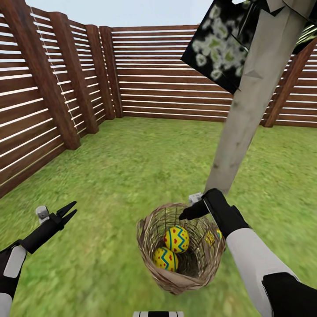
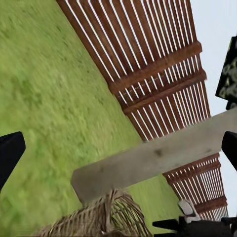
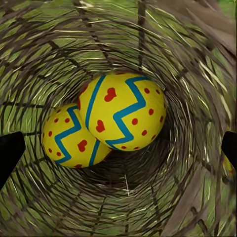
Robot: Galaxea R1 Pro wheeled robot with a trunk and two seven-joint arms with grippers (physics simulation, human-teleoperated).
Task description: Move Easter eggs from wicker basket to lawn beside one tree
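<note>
Basket [image 1: 180, 264] sits on lawn [image 1: 145, 163], just in front of the tree [image 1: 246, 119] trunk, tilted so its mouth faces the robot. Two eggs inside, touching: upper egg [image 1: 176, 239], lower egg [image 1: 165, 258]. A third egg [image 1: 213, 237] shows as a yellow patch through the weave at the basket's right side, by the right arm; cannot tell whether it is inside or outside. Brown slatted fence [image 1: 53, 88] encloses the lawn on the left and behind.

Right gripper [image 1: 190, 214] hangs over the basket rim; jaws apart, holding nothing. Left gripper [image 1: 69, 212] is well to the left above bare grass, jaws slightly apart, empty.

Right wrist view looks straight down the basket [image 3: 59, 44]: upper egg [image 3: 121, 111] overlaps lower egg [image 3: 69, 138], grass visible through the weave. Left wrist view gives the trunk [image 2: 153, 158], the basket rim [image 2: 103, 217] touching or just beside its base, and the fence [image 2: 153, 74].
</note>
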